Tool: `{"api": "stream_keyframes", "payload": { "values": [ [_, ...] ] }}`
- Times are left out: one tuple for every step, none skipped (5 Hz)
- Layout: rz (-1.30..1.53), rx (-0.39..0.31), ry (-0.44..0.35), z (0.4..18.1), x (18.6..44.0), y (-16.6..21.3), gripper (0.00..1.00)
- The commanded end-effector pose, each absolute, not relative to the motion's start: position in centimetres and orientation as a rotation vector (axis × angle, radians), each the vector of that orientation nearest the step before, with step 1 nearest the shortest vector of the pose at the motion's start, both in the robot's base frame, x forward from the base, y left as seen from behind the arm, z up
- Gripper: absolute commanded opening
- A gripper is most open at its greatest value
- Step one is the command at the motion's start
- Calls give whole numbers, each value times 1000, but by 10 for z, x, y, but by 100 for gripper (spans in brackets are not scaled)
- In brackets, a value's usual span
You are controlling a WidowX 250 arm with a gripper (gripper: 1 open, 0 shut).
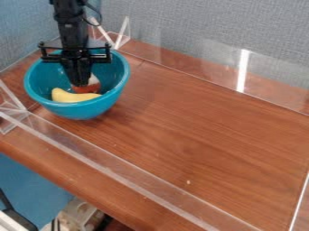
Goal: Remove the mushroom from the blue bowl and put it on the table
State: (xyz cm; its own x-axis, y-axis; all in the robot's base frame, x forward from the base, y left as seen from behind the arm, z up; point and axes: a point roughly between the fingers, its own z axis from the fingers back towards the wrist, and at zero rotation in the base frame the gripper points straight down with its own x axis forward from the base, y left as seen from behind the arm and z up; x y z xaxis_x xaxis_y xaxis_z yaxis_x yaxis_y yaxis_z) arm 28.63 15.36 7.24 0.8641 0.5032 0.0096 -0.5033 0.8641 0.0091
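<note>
Reaching down into the round turquoise-blue plastic bowl (75, 106), your black two-fingered gripper (79, 72) has its fingers inside the rim, over the small toy mushroom (87, 87) with the reddish-brown cap and cream-white stem. You have the jaws drawn narrow, with the fingers close together around the stem end of the mushroom. The view is small and dark there, so the hold looks likely, but you cannot tell for certain whether the mushroom is gripped or only touched. The mushroom is inside the bowl, its cap toward the camera and its stem mostly hidden by your fingers.

Just beside it, on the camera's side, you have a yellow banana-shaped piece (72, 97) lying in the bowl. The bowl itself sits upright on the glossy reddish-brown wooden table (200, 135), at the far left corner as the camera sees it. Your black arm (70, 18) comes down from above, in front of the grey textured wall panels (205, 27), and the wide crosspiece of the gripper spans much of the bowl's opening.

Along the table's near edge you can see a clear acrylic border (121, 167). To the right of the bowl, the wooden surface stretches away with its grain showing and a soft shine on it.
</note>
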Motion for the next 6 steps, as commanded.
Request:
{"api": "stream_keyframes", "payload": {
  "values": [
    [541, 18, -86, 101, 289, 161, 100],
    [543, 9, -100, 110, 288, 161, 100],
    [532, -4, -114, 120, 288, 161, 0],
    [512, -16, -129, 132, 289, 160, 0],
    [503, -15, -128, 133, 288, 160, 100],
    [491, -17, -123, 132, 289, 161, 100]
  ]
}}
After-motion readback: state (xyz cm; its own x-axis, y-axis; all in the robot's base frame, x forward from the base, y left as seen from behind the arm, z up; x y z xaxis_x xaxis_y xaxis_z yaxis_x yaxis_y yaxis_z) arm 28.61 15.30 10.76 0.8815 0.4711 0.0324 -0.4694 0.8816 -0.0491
